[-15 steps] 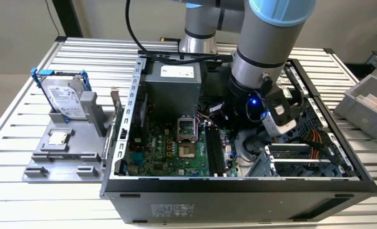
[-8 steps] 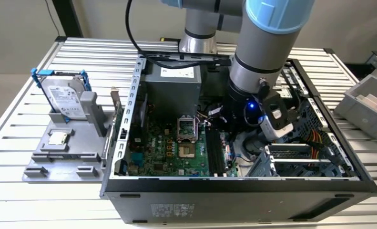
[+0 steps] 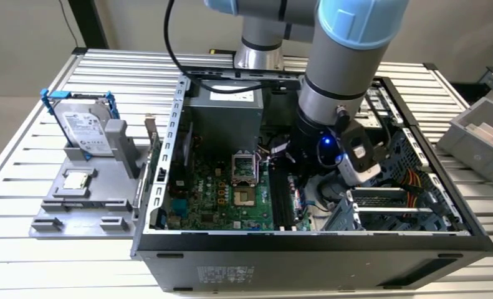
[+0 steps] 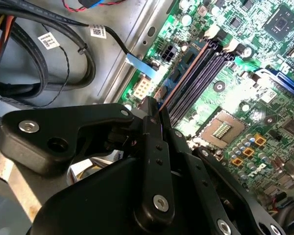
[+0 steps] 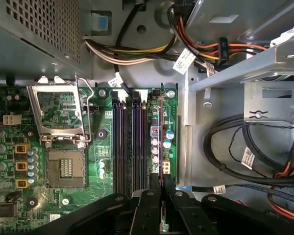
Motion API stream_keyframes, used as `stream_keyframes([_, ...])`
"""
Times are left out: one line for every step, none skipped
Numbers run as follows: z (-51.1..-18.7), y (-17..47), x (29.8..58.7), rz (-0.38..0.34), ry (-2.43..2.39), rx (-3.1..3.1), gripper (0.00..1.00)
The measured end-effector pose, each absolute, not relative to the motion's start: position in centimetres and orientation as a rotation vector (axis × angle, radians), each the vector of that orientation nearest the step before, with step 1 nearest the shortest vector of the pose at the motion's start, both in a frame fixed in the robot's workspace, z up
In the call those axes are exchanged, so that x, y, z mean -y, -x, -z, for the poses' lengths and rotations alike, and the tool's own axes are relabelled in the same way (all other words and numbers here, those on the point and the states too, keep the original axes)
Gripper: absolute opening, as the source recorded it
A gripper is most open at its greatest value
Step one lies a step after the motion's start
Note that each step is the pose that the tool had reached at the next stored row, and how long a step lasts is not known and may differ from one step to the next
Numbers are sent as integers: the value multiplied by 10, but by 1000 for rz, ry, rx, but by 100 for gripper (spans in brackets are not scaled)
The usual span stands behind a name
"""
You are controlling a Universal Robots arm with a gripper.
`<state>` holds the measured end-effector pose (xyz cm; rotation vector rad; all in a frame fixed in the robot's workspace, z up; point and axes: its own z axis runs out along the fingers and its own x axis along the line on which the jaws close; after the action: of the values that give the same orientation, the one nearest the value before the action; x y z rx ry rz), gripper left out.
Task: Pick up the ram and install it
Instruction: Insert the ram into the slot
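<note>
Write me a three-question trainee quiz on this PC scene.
1. True or false: the hard drive stands outside the case.
2. The gripper is shut on: A a cable; B the ram; C the hard drive.
3. Fill in: the ram runs ___ to the black slots.

Key: 1 true; 2 B; 3 parallel.
</note>
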<state>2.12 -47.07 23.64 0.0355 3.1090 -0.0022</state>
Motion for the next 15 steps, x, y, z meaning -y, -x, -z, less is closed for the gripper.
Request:
stream_keyframes([-236,-21,471,5,-35,-3109,0])
stream_keyframes([-236,-20,471,7,-32,-3109,0])
stream_keyframes([-235,-20,471,8,-29,-3109,0])
stream_keyframes([-235,-19,471,10,-25,-3109,0])
stream_keyframes([-235,-19,471,11,-20,-3109,0])
stream_keyframes([-234,-18,471,12,-16,-3109,0])
stream_keyframes([-234,-17,471,13,-12,-3109,0])
stream_keyframes([-234,-16,471,14,-9,-3109,0])
stream_keyframes([-233,-16,471,14,-6,-3109,0])
stream_keyframes([-233,-16,471,14,-3,-3109,0])
stream_keyframes([-232,-16,471,15,-1,-3109,0])
stream_keyframes([-231,-15,471,16,2,-3109,0])
stream_keyframes([-230,-15,471,16,3,-3109,0])
stream_keyframes([-229,-15,471,17,3,-3109,0])
stream_keyframes([-228,-14,471,17,3,-3109,0])
